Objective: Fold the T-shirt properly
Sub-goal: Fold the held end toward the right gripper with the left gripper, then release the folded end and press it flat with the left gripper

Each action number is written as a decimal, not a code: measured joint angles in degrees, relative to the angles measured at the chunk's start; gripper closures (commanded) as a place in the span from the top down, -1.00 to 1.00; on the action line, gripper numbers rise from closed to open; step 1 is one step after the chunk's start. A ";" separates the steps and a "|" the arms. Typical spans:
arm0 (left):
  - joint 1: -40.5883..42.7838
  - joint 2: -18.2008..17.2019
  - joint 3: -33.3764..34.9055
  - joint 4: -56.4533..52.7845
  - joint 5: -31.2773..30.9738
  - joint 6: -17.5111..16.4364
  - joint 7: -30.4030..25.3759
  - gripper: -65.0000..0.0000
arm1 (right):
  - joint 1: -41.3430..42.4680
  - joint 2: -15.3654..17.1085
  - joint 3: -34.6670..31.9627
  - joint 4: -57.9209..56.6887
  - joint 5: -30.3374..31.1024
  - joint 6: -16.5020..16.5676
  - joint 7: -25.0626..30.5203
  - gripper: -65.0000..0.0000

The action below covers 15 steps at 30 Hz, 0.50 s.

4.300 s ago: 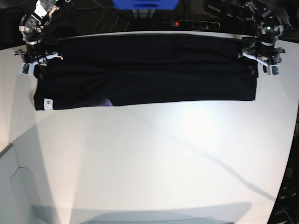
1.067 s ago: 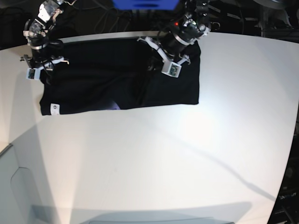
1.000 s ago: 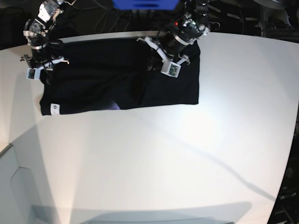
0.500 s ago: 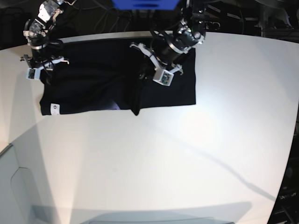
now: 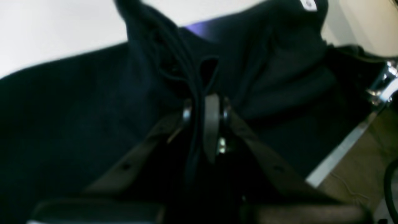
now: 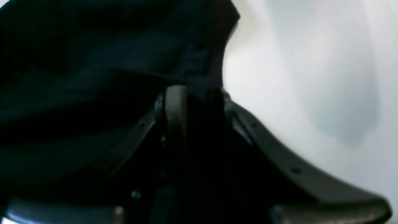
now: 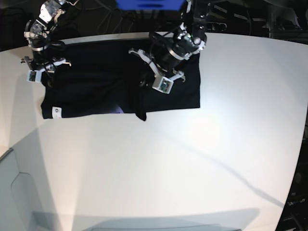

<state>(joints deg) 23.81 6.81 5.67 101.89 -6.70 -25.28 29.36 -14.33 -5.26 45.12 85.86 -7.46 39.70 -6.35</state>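
Observation:
The black T-shirt (image 7: 86,82) lies along the far edge of the white table (image 7: 168,168). Its small white tag (image 7: 56,111) is at the front left corner, and a sliver of purple print (image 7: 117,109) shows at the front edge. My left gripper (image 7: 144,79) is shut on the shirt's right end and holds it raised over the shirt's middle, with a cloth corner hanging down (image 7: 140,113). In the left wrist view the fingers (image 5: 211,124) pinch bunched black cloth (image 5: 161,59). My right gripper (image 7: 45,72) is part open at the shirt's far left corner (image 6: 199,62).
A blue object (image 7: 149,4) and dark cables stand behind the table's far edge. The table's metal edge strip (image 5: 342,149) shows in the left wrist view. A lower pale surface (image 7: 14,192) sits at the front left. Bare white tabletop fills the front and right.
My left gripper has carried the shirt's right end leftward and a little forward over the shirt, doubling it over; the hanging corner now drops past the front edge. The right arm has not moved.

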 measured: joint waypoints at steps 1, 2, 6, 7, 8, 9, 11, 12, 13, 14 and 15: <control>0.04 0.00 0.02 0.00 0.02 0.00 0.11 -0.95 | 0.02 0.00 0.00 0.00 -0.02 0.00 -0.02 -0.48; 0.33 -0.04 0.50 0.00 0.04 0.00 0.48 -0.89 | 0.02 0.02 0.00 0.00 -0.02 0.00 0.00 -0.48; 0.02 -1.60 3.26 0.00 -0.24 0.00 -0.02 -0.47 | 0.02 0.02 -0.13 0.00 -0.02 -0.02 0.00 -0.48; 0.00 -1.99 3.76 0.00 -0.22 0.00 0.00 -0.36 | 0.02 0.07 -0.33 0.00 -0.02 -0.02 0.00 -0.48; 0.02 -2.38 4.09 0.00 -0.20 0.00 0.02 -0.26 | 0.04 0.17 -0.35 0.00 -0.04 0.00 -0.04 -0.48; 0.15 -2.62 4.31 0.02 -0.17 0.00 0.00 -0.18 | 0.09 0.17 -0.42 0.00 -0.04 0.00 -0.17 -0.48; 0.17 -3.02 4.74 0.13 -0.17 0.00 0.00 -0.07 | 0.11 0.20 -0.74 0.00 -0.04 -0.02 -0.22 -0.48; 0.13 -3.19 5.07 0.24 -0.20 0.00 -0.02 -0.05 | 0.11 0.20 -1.03 0.00 -0.04 -0.02 -0.20 -0.48; 0.13 -3.50 5.18 0.37 -0.50 0.00 -0.11 -0.04 | 0.13 0.20 -1.18 0.00 -0.02 -0.02 -0.20 -0.48; 0.15 -3.82 5.33 0.57 -0.63 -0.02 -0.42 -0.04 | 0.15 0.20 -1.22 0.00 -0.02 -0.02 -0.20 -0.48; 0.26 -3.96 5.25 1.33 -0.48 -0.02 0.17 -0.04 | 0.15 0.20 -1.25 0.00 -0.02 -0.02 -0.20 -0.48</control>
<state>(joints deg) 24.08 2.85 10.92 103.22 -7.18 -25.30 29.54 -14.17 -5.06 43.88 85.86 -7.49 39.68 -6.55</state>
